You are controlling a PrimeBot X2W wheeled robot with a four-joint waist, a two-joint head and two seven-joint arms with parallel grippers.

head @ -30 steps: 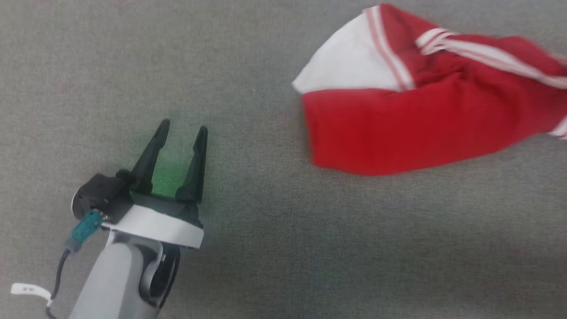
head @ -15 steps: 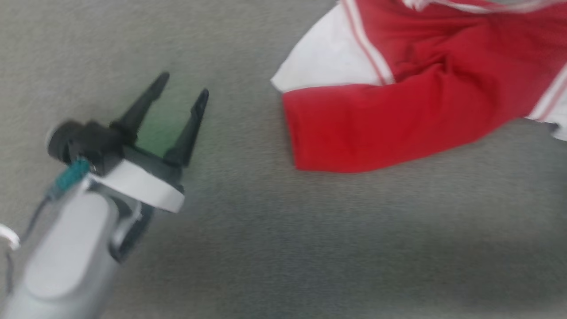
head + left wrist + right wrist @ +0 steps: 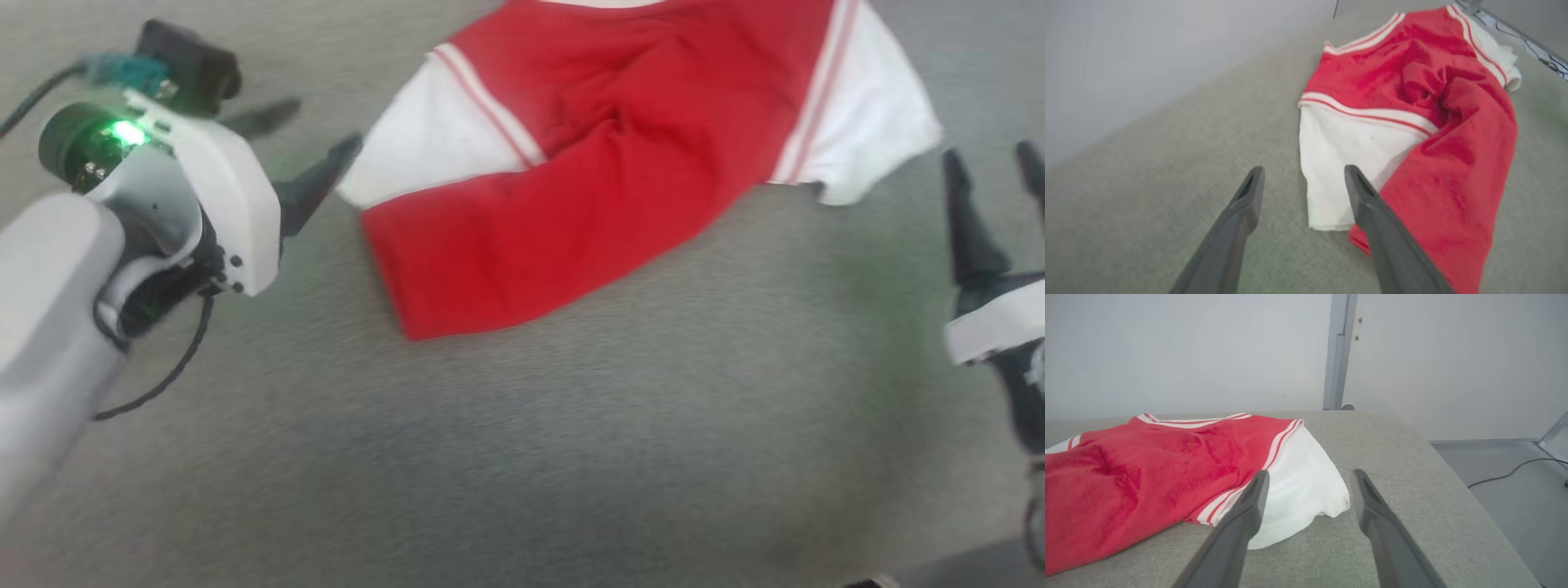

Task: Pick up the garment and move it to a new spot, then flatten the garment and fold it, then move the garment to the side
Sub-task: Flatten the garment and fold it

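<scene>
The garment is a red jersey with white sleeves and white stripe trim. It lies crumpled on the grey surface at the upper middle of the head view. My left gripper is open, its fingertips just left of the garment's left white sleeve. From the left wrist, that gripper has nothing between its fingers. My right gripper is open at the right edge, just right of the other white sleeve. In its own wrist view the right gripper is empty too.
The grey padded surface spreads under everything, with bare room in front of the garment. Its right edge drops to a grey floor with a cable. A pale wall and a post stand behind.
The head camera has swung, so the garment now sits nearer the middle. The left gripper has come close to the left sleeve. The right gripper has come into view, open, by the right sleeve.
</scene>
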